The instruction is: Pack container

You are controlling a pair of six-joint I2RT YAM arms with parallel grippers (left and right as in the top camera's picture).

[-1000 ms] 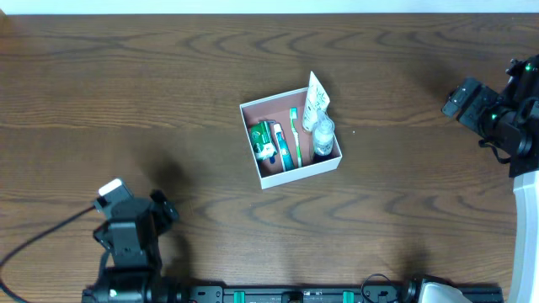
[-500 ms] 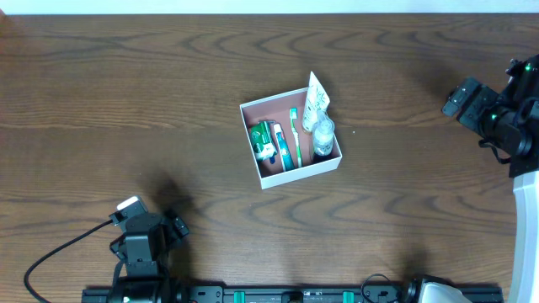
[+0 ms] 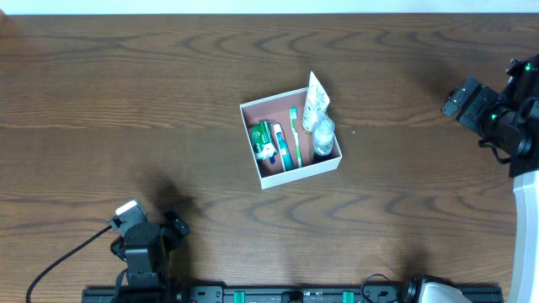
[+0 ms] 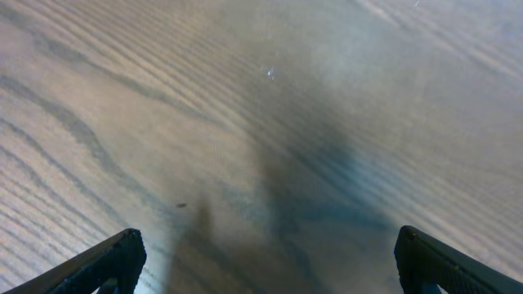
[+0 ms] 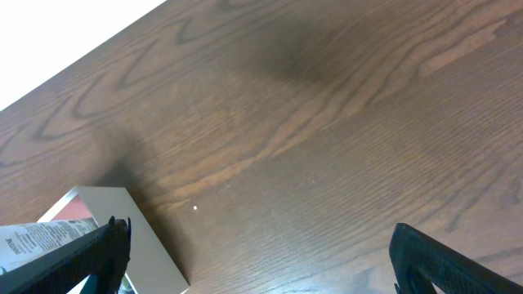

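Observation:
The container point(image 3: 296, 171), a square white-walled box with a pink-brown inside, sits at the table's middle. It holds a green-and-white packet point(image 3: 263, 140), a green toothbrush point(image 3: 296, 137), a white tube point(image 3: 317, 101) leaning on its far right corner and a small clear bottle point(image 3: 323, 133). My left gripper point(image 3: 145, 242) is far off at the front left, open and empty over bare wood point(image 4: 261, 269). My right gripper point(image 3: 474, 103) is at the right edge, open and empty point(image 5: 257, 261). The container's corner point(image 5: 122, 220) and the tube point(image 5: 45, 237) show in the right wrist view.
The dark wooden table point(image 3: 152, 101) stretches around the box. A black rail point(image 3: 295, 295) runs along the front edge. A cable point(image 3: 59, 261) trails from the left arm.
My left arm has drawn back toward the front edge of the table. The right arm and the container's contents have not moved.

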